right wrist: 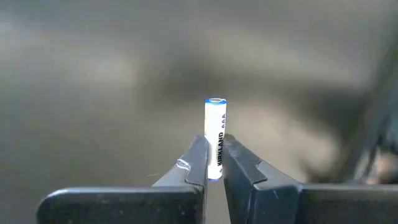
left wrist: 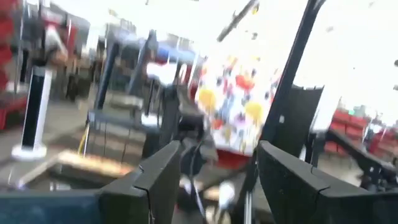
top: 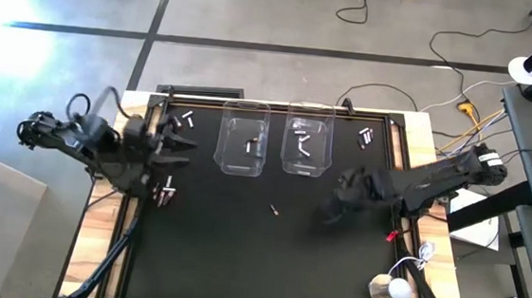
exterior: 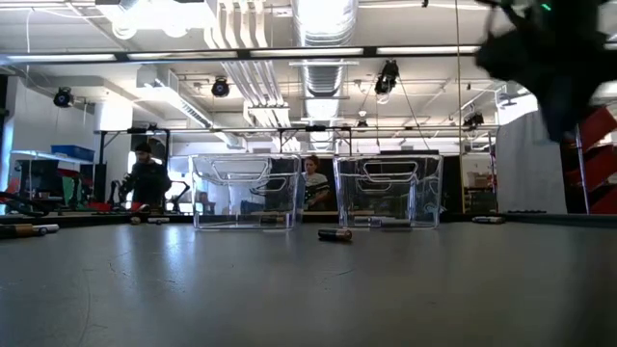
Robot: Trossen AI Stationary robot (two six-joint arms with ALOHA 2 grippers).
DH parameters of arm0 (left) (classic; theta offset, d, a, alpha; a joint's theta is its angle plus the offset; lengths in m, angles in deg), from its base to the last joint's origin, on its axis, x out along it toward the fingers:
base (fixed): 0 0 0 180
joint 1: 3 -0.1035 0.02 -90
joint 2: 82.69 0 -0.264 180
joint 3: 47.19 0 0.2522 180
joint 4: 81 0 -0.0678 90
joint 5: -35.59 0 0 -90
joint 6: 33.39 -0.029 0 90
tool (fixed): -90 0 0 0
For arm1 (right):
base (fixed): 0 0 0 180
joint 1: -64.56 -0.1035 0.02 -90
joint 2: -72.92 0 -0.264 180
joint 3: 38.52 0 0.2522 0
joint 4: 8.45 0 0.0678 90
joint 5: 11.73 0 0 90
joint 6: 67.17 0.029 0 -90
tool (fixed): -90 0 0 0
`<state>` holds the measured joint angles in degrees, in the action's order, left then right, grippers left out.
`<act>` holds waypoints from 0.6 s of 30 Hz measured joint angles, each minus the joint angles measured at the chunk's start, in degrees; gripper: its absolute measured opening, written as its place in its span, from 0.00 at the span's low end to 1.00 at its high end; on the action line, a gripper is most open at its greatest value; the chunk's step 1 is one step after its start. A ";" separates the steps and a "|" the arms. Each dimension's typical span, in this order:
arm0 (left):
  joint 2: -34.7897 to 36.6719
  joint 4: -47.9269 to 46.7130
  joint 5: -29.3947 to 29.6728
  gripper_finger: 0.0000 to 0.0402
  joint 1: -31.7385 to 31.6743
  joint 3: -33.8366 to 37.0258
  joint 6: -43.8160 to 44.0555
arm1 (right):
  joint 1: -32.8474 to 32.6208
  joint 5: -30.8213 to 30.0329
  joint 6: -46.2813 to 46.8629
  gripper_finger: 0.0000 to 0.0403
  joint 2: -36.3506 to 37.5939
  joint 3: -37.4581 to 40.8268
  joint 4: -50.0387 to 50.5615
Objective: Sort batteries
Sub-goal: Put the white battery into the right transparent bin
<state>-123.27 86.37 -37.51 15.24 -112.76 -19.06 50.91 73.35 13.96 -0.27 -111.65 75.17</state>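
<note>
Two clear bins [top: 243, 145] [top: 306, 147] stand at the far side of the black mat, each with a few batteries inside. Loose batteries lie on the mat far left [top: 187, 119], near left [top: 165, 193] and far right [top: 366, 135]. One dark battery [top: 274, 208] [exterior: 335, 234] lies alone in the middle. My right gripper [right wrist: 214, 146] hangs above the mat right of centre [top: 333, 209], shut on a silvery-white battery with a blue end [right wrist: 215, 121]. My left gripper [left wrist: 217, 168] is open at the mat's left edge [top: 179, 147], holding nothing. My right gripper pinches the silvery-white battery between its two fingers [right wrist: 198, 158] by one end [right wrist: 216, 163]. The battery lies along the fingers, and its other, blue-ringed end [right wrist: 215, 101] sticks out past the tips. It is lifted clear of the mat.
A black frame borders the mat on a wooden table [top: 97, 240]. A white round object [top: 390, 290] with a cord lies at the near right corner, with a small red thing [top: 391, 236] near it. People [exterior: 147, 178] [exterior: 313, 181] show in the room beyond the bins.
</note>
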 joint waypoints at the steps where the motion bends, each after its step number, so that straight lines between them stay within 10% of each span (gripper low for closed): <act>1: 0.50 1.62 0.00 0.47 0.00 0.00 -1.13 | 2.40 -0.10 -5.59 0.05 -0.07 -2.35 0.08; 10: 1.78 13.58 -1.28 0.47 0.00 -0.02 -8.15 | 27.36 3.18 -54.11 0.05 -9.16 -19.67 -5.80; 18: 2.13 14.75 -1.46 0.47 0.00 -0.02 -5.69 | 35.85 12.86 -83.81 0.04 -29.26 -32.73 -4.50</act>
<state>-121.15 101.12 -38.97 15.24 -112.78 -24.75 86.76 86.21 -69.85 -29.53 -144.37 70.67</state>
